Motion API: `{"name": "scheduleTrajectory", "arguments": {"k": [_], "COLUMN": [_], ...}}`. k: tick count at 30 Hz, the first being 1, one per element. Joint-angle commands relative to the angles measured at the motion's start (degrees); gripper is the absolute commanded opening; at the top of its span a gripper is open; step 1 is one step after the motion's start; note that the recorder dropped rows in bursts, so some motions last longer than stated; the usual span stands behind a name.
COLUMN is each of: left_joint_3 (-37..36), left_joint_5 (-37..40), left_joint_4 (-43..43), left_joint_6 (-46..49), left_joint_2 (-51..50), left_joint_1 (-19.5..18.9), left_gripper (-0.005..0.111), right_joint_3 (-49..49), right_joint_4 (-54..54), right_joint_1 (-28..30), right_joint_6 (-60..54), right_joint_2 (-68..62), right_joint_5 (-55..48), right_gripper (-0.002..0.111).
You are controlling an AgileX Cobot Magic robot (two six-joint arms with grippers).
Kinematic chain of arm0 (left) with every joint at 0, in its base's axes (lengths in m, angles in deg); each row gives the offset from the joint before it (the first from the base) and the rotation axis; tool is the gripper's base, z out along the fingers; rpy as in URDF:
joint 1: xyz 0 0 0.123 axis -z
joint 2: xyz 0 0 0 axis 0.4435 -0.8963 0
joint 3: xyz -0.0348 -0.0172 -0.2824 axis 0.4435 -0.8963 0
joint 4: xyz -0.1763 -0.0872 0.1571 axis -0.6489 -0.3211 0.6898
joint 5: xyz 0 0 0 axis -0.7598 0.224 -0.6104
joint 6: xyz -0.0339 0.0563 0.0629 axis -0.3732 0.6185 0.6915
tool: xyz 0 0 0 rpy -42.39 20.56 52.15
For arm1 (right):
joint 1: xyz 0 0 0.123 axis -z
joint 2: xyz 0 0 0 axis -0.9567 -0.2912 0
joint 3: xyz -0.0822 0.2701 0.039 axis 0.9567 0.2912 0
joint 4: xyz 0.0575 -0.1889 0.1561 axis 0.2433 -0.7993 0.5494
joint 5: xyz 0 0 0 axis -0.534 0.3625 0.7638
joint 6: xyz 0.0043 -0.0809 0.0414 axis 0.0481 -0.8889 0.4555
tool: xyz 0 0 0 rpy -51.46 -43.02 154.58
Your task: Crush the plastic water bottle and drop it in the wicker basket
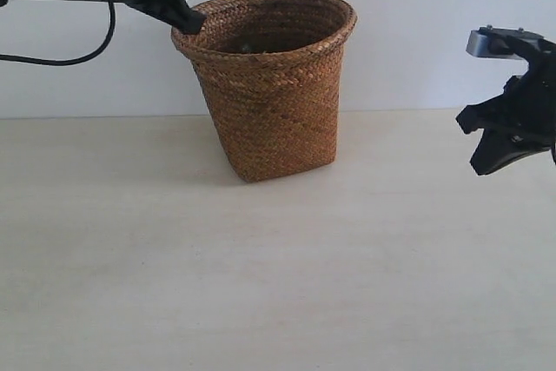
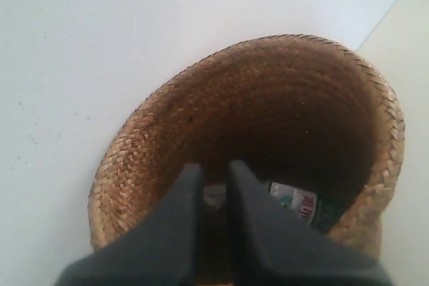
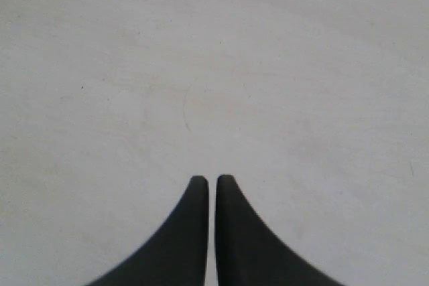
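Hovering at the rim of the brown woven wicker basket (image 1: 274, 84), the left gripper (image 2: 214, 169) is clenched on nothing. The clear plastic water bottle with its white-and-green label (image 2: 298, 204) lies on the basket's floor. The drop looks done; next, I'd say, that arm need only lift clear. The right gripper (image 3: 212, 180) hangs pinched shut.

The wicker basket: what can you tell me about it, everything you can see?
The wicker basket is brown woven fibre, tapering from a wide, round, flared rim to a narrower squarish base. It stands upright on the pale table before a white wall. Deep inside lies a plastic water bottle, its white-and-green label showing. The left hand is at the rim; whether it touches is unclear.
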Motion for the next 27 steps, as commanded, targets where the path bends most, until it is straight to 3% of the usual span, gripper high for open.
{"name": "scheduleTrajectory", "arguments": {"k": [1,5,11,19,22,27], "left_joint_3": [-2.8,-3.8,-3.8,-3.8,-4.5,-9.2], "left_joint_5": [1.2,6.1,23.5,43.7,43.8,37.5], "left_joint_4": [11.5,25.7,49.2,65.4,66.4,66.4], "left_joint_6": [-16.2,-30.2,-50.9,-67.4,-72.2,-75.8], "left_joint_2": [3.8,6.2,8.2,10.7,13.5,20.7], "left_joint_1": [-0.6,-2.4,-5.9,-8.9,-9.7,-9.9], "left_gripper": [0.005,0.005,0.005,0.004,0.004,0.004], "right_joint_3": [0.2,0.2,0.2,2.1,5.4,10.7], "right_joint_4": [-3.3,-10.0,-29.8,-22.0,-20.4,-20.4], "right_joint_1": [-1.2,-1.1,-0.4,5.9,6.4,6.4], "right_joint_6": [-0.4,3.6,15.7,16.2,15.5,14.8], "right_joint_2": [0.8,0.8,0.8,3.0,7.1,16.1], "right_joint_5": [4.8,6.1,1.2,-3.7,-0.1,8.1], "right_gripper": [0.0,0.0,0.0,0.0,0.0,0.0]}}
